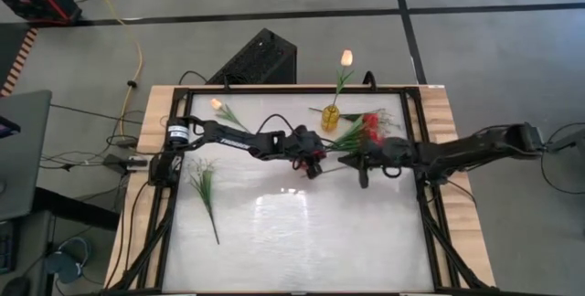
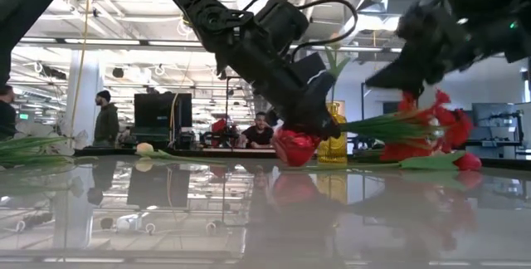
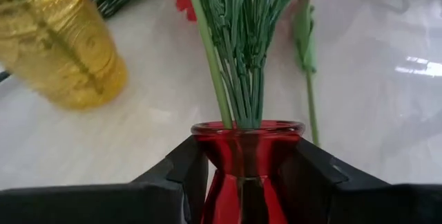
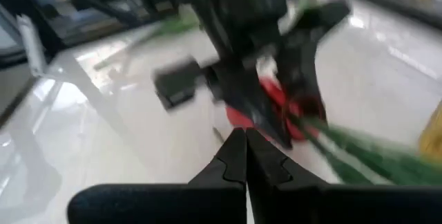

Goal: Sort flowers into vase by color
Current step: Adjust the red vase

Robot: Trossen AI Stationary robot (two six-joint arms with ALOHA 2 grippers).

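Note:
My left gripper [image 1: 313, 161] is shut on a red glass vase [image 3: 243, 182] at mid-table. The vase is tipped over, mouth toward the table's right. A bunch of green stems [image 3: 242, 79] sticks into its mouth, and its red blossoms [image 2: 431, 128] lie beyond, toward the right. My right gripper [image 4: 243, 144] is shut and empty, just right of the vase above the stems [image 1: 350, 160]. A yellow vase [image 1: 331, 118] stands behind, holding a pale tulip [image 1: 346, 57]. Another pale tulip [image 1: 217, 104] and a green sprig [image 1: 203, 186] lie on the table's left. My left gripper pinches the red vase's narrow neck [image 3: 245, 151], just below the flared rim, between its two fingers [image 3: 186, 165]. The fingers come from the table's left, slanting down. The vase is tilted far over with the stems sticking out of its mouth; whether it touches the table, I cannot tell.
A loose red flower with a green stem [image 3: 307, 51] lies on the table beyond the vase mouth. A black box [image 1: 260, 58] stands behind the table's far edge. People show in the room beyond the table [image 2: 105, 119].

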